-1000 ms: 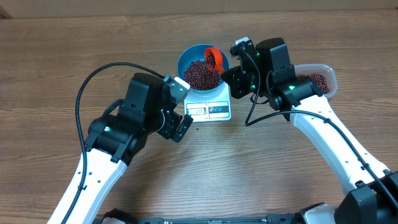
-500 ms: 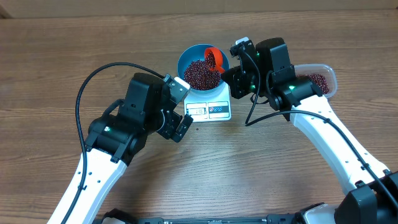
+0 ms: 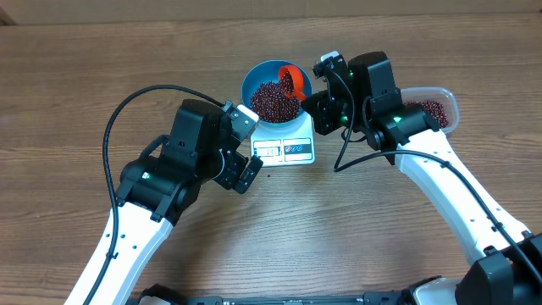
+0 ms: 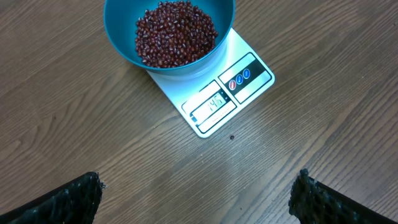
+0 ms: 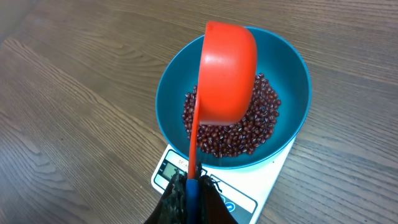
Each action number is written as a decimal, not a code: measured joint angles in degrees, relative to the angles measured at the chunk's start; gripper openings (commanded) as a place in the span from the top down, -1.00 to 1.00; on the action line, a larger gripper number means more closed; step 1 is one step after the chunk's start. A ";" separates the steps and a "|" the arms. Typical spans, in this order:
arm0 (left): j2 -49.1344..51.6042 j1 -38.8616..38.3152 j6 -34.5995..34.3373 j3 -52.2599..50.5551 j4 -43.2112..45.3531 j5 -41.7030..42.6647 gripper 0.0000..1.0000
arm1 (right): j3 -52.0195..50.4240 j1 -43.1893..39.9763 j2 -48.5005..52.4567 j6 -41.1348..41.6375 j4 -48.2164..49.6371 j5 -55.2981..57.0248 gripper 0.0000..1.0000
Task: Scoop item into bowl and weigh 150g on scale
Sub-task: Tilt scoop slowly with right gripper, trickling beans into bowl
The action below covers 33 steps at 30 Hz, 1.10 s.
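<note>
The step in hand looks like the fine top-up. The right hand (image 5: 191, 198) is pinched shut on the thin handle of an orange scoop (image 5: 227, 74). The scoop's cup is tipped just ahead of and above the fingers, its back turned to the wrist. Directly under the cup sits the blue bowl (image 5: 171, 102), already holding a good heap of beans (image 5: 249, 134). The bowl rests on the white scale (image 4: 252, 78), which lies flat on the tabletop (image 3: 85, 68) right in front of that hand.

To do this well, I would roll the wrist in small steps so the beans trickle rather than dump. Each trickle wants a pause to let the display (image 4: 211, 102) settle (its digits are lit but too small to read with confidence). The scoop's lip should stay inside the rim and clear of the bowl wall, since any press on the bowl would falsify the reading. A few beans may be left in the cup; they are better carried back than shaken out.

The left hand (image 4: 199, 202) stands spread wide and empty, its dark fingers (image 4: 68, 199) touching nothing. The scale and bowl lie a little way ahead of them. It should keep off the scale. A clear tub (image 3: 440, 106) with more beans sits behind the right hand, on its outer side.
</note>
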 measured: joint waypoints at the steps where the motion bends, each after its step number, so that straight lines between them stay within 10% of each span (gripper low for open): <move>1: 0.00 0.00 0.00 0.00 0.00 0.00 -0.99 | 0.00 0.00 0.02 -0.02 -0.07 0.02 0.93; 33: 0.00 0.00 0.00 0.00 0.00 0.00 -0.99 | 0.02 0.00 0.00 -4.07 -1.79 0.68 0.93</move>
